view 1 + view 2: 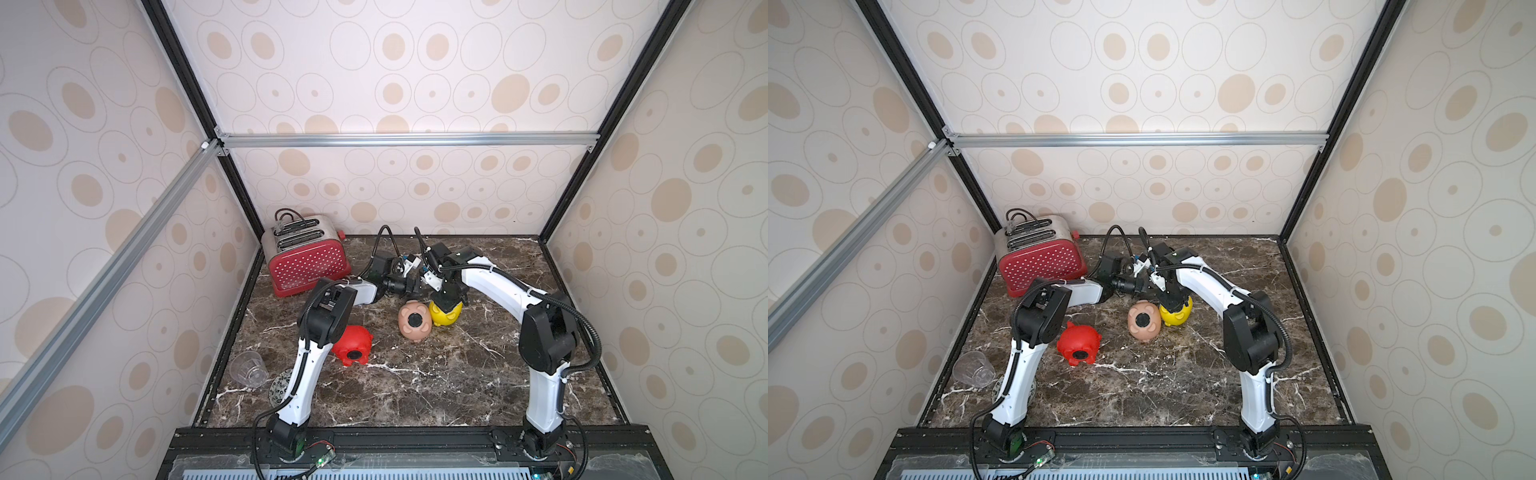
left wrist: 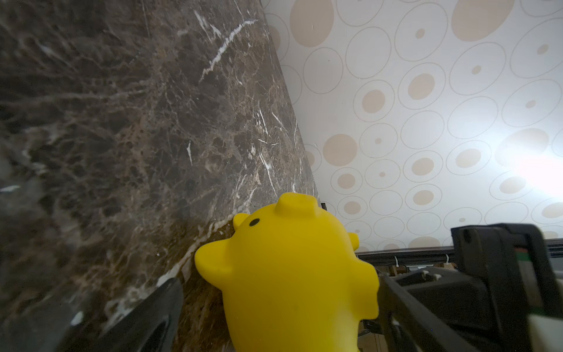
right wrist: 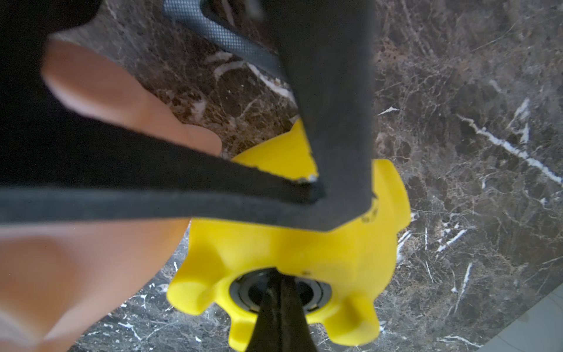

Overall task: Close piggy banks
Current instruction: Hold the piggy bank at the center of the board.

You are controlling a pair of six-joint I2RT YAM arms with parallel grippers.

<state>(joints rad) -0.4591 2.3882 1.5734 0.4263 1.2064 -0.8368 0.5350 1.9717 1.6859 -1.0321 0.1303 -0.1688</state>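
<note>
Yellow piggy bank [image 3: 304, 247], hole half-hidden by right fingers [image 3: 281, 307] (pressed together).

centre piggy bank [image 1: 414, 321] just beside right piggy bank [image 1: 445, 318] | left piggy bank [image 1: 353, 345] nearer front | toaster [image 1: 307, 259] back-left corner of table [image 1: 415, 395]

Tabletop [image 1: 457, 386] open at front and right — toaster [image 1: 307, 266] fills the far-left corner; red pig [image 1: 353, 345] crowds the left arm [image 1: 301, 370].

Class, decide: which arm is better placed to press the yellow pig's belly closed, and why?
Right. The right jaws are shut, tips in the yellow pig's belly hole; the left jaws stand open, straddling its body.
</note>
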